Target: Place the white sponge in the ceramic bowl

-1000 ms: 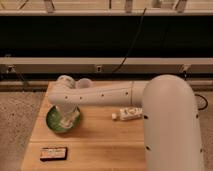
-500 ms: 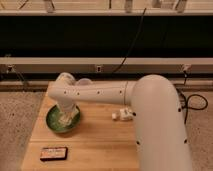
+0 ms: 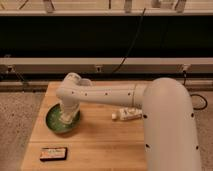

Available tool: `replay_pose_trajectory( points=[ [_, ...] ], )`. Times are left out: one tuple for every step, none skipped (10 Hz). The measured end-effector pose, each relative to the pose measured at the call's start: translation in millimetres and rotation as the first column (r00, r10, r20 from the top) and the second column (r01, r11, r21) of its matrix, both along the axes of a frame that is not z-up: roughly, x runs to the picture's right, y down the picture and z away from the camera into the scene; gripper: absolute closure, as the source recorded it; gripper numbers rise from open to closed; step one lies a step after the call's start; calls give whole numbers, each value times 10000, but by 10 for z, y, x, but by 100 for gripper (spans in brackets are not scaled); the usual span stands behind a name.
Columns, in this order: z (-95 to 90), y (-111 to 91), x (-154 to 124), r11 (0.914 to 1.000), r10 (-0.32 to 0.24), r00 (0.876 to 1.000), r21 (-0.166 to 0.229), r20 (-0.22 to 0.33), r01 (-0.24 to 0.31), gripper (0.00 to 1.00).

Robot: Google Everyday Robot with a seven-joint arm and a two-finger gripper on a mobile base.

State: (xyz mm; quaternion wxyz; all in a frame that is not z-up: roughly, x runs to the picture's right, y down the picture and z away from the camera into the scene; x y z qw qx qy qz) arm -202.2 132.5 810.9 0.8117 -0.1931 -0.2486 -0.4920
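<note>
The green ceramic bowl (image 3: 54, 122) sits on the left part of the wooden table (image 3: 100, 145). My white arm reaches across from the right, and my gripper (image 3: 66, 116) points down into the bowl. A pale shape at the gripper's tip inside the bowl may be the white sponge (image 3: 65, 120); I cannot tell it apart from the gripper.
A white tube-like package with dark print (image 3: 130, 113) lies on the table right of the bowl. A black flat item with an orange stripe (image 3: 53, 153) lies near the front left corner. A translucent cup sits behind the arm at the back, mostly hidden.
The arm has shifted a little; the gripper stays down inside the bowl, slightly lower and more to the bowl's right side.
</note>
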Motion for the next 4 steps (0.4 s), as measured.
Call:
replay_pose_trajectory(
  points=[
    [-8, -23, 24, 9996, -248, 9993, -171, -283, 243, 20],
    [-23, -34, 24, 9992, -324, 9989, -237, -349, 316, 20],
    [-29, -69, 84, 9998, -188, 9996, -109, -208, 186, 20],
    [-35, -111, 109, 9999, -144, 9998, -17, -153, 144, 20]
  ],
)
